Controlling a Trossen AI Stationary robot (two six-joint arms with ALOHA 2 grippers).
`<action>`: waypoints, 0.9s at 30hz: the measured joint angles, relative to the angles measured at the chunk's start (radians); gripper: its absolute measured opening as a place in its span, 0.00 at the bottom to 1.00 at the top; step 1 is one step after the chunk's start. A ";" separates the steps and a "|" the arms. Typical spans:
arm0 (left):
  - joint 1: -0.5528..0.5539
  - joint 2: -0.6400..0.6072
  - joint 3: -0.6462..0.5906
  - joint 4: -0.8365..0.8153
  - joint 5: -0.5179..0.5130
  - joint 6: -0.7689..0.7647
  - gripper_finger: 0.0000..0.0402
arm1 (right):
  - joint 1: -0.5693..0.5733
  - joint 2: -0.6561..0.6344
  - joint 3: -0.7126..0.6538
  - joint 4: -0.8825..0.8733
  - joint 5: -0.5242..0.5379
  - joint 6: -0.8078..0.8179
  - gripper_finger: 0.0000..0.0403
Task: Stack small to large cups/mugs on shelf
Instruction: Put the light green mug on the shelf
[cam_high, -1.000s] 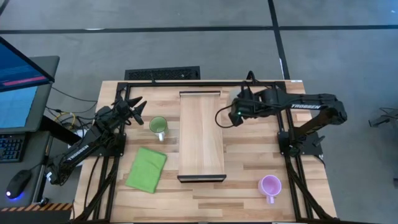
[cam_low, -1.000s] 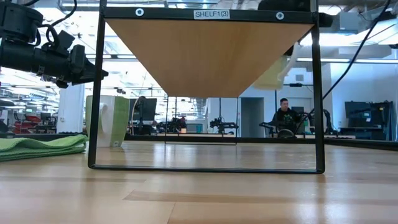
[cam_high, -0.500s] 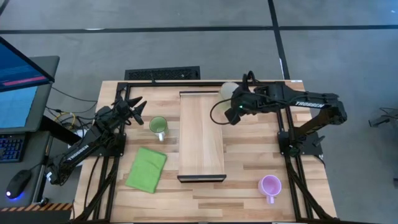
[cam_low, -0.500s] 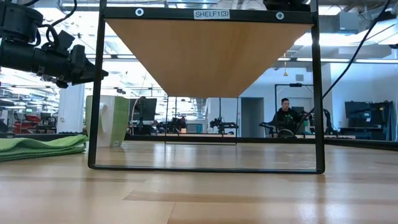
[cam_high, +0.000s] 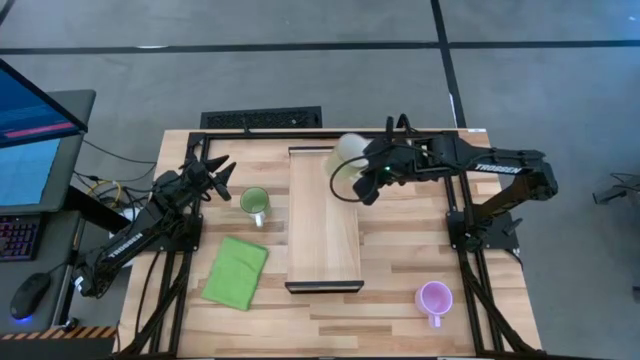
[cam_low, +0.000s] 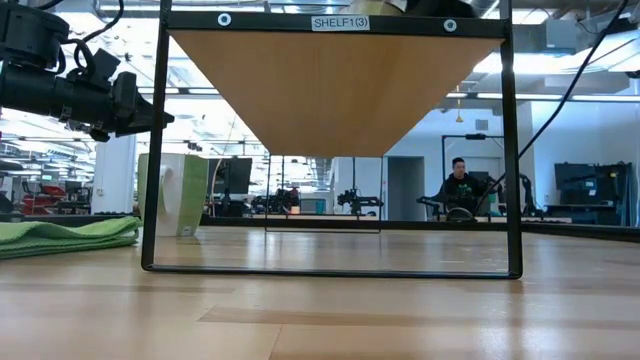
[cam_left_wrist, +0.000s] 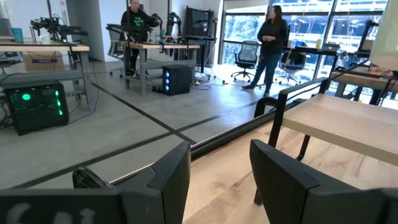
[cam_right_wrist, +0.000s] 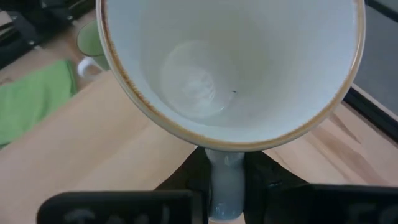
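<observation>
My right gripper (cam_high: 365, 172) is shut on a white mug (cam_high: 348, 150), held above the far end of the light-wood shelf (cam_high: 323, 225). The wrist view looks into the mug's mouth (cam_right_wrist: 230, 62). A light green mug (cam_high: 254, 203) stands on the table left of the shelf, with a green cloth (cam_high: 236, 271) near it. A light purple mug (cam_high: 434, 298) stands near the table's near right corner. My left gripper (cam_high: 224, 170) is open and empty, just left of and beyond the green mug. My right gripper pinches the white mug's handle (cam_right_wrist: 225, 180) between its two fingers (cam_right_wrist: 194, 171), coming from the table's right. The mug is lifted clear above the shelf's far end, and its mouth tips toward my wrist.
The shelf's dark frame (cam_low: 155, 150) stands on the slatted table, with its board raised. The green cloth (cam_low: 65, 235) lies flat at the near left. People stand in the room beyond the table (cam_left_wrist: 270, 37).
My right gripper has carried the white mug toward the table's left edge, from beside the shelf's right side to above its far end. The mug stays lifted clear.
</observation>
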 joint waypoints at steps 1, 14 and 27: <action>0.000 0.000 0.000 0.000 0.000 0.000 0.39 | 0.000 0.000 0.000 0.006 -0.001 -0.009 0.16; 0.000 0.000 0.000 0.000 0.000 0.000 0.39 | -0.002 0.085 0.001 0.108 0.001 -0.183 0.16; 0.000 0.000 0.000 0.000 0.000 0.000 0.39 | -0.005 0.249 0.219 -0.021 -0.016 -0.344 0.16</action>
